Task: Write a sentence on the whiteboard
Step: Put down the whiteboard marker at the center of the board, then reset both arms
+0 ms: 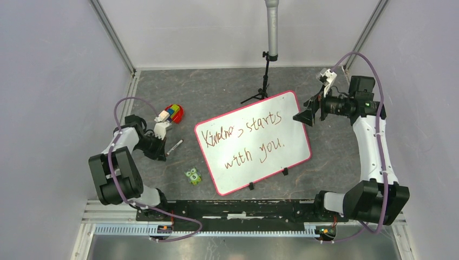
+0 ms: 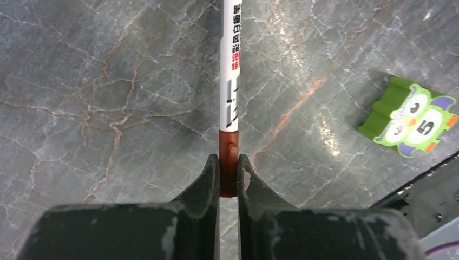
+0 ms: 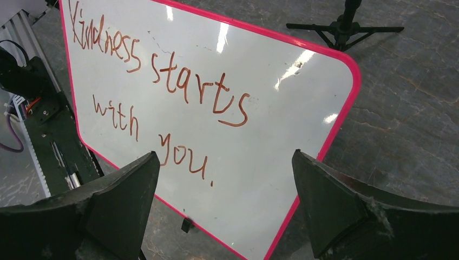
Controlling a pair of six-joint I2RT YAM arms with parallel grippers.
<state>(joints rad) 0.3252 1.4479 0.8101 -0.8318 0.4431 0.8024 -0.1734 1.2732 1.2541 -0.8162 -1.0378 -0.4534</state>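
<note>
My left gripper (image 2: 228,162) is clamped on the brown-red end of a white marker (image 2: 230,70), low over the grey marble-patterned worktop (image 1: 216,97). The whiteboard (image 1: 254,142) sits well apart to that gripper's right, at the middle of the worktop and turned askew on its small black feet. The sentence (image 1: 243,138) "Kindness starts with you." runs across it in two brown-red lines. My right gripper (image 1: 303,116) hangs just off the board's far right corner with its fingers spread wide and nothing between them. Its wrist camera looks down over the writing.

The left arm is folded tight with the elbow raised and the forearm angled down toward the board side. The right arm reaches up the worktop's right edge, its wrist turned inward and level. A green owl block (image 2: 414,116) marked 5 lies near the marker. A red, blue and yellow toy (image 1: 174,112) sits just beyond the left gripper, and a black tripod stand (image 1: 264,81) is behind the board.
</note>
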